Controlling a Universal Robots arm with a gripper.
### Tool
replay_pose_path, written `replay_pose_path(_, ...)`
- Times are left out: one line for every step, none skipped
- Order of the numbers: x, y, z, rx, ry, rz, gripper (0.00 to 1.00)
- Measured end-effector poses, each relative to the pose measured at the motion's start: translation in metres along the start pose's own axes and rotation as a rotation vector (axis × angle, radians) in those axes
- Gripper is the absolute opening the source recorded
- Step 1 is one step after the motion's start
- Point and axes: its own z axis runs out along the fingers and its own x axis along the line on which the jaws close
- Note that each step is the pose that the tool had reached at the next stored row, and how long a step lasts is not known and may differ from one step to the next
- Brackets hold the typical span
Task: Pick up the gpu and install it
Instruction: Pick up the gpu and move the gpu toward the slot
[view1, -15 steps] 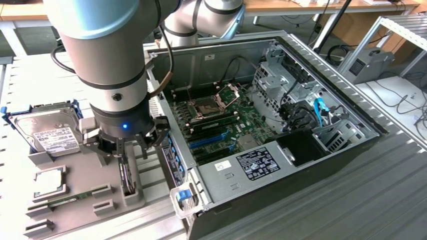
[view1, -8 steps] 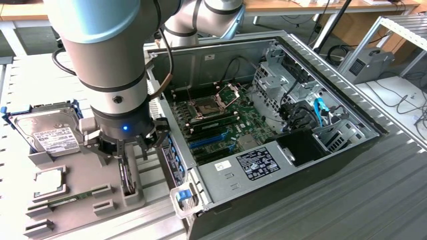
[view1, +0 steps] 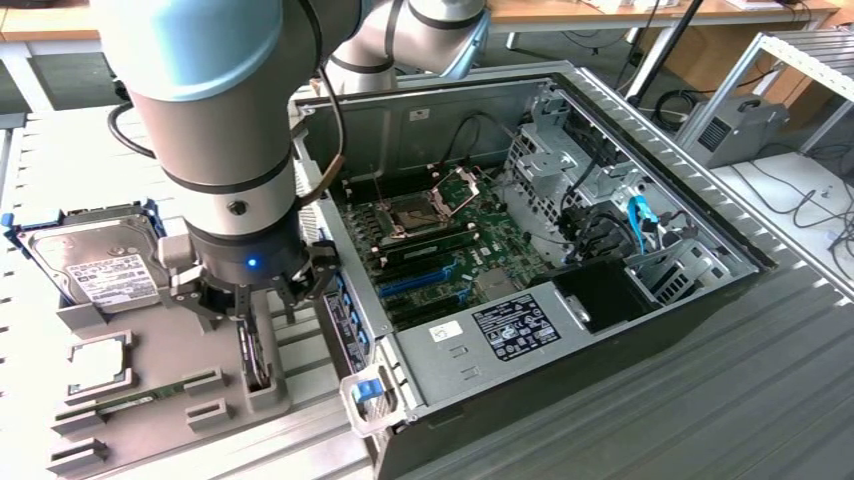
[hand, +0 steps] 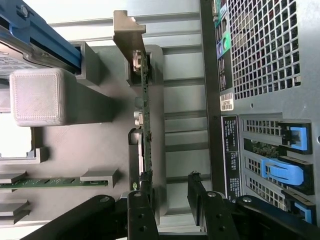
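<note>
1. The robot arm's claw hangs over a grey holder. The holder sits at about 8 o'clock in the exterior view.
2. The claw is open, and its two fingers stand apart with nothing held.
3. The gpu stands on its thin edge in a slot of the holder, right under the claw.
4. In the wrist view, one finger is just beside the end of the gpu. I cannot tell if it touches.
5. The gpu's silver bracket is at the end far from the claw.
6. A hard drive with a white label lies in the holder, at about 10 o'clock from the claw.
7. A square chip lies at about 8 o'clock from the claw. A green memory stick lies near it.
8. An open computer case lies on the surface, at 3 o'clock from the holder and just beside it.
9. Inside the case is a green board with blue slots.
</note>
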Motion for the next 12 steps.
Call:
replay_pose_path(0.0,0.0,0.0005,0.0003,0.0004,0.0,0.42)
replay_pose_path(0.0,-0.0001,0.0011,0.0003,0.0004,0.0,0.42)
replay_pose_path(0.0001,-0.0001,0.0019,0.0003,0.0006,0.0,0.42)
replay_pose_path(0.0001,-0.0002,0.0024,0.0006,0.0009,0.0,0.42)
replay_pose_path(0.0001,-0.0002,0.0029,0.0008,0.0012,0.0,0.42)
replay_pose_path(0.0002,-0.0002,0.0035,0.0008,0.0013,0.0,0.42)
replay_pose_path(0.0002,-0.0002,0.0044,0.0006,0.0012,0.0,0.42)
replay_pose_path(0.0001,-0.0003,0.0049,0.0004,0.0009,0.0,0.42)
replay_pose_path(0.0001,-0.0003,0.0051,0.0001,0.0007,0.0,0.42)
replay_pose_path(0.0001,-0.0003,0.0051,0.0001,0.0007,0.0,0.42)
replay_pose_path(0.0001,-0.0002,0.0051,0.0002,0.0007,0.0,0.42)
replay_pose_path(0.0001,-0.0002,0.0047,0.0002,0.0006,0.0,0.42)
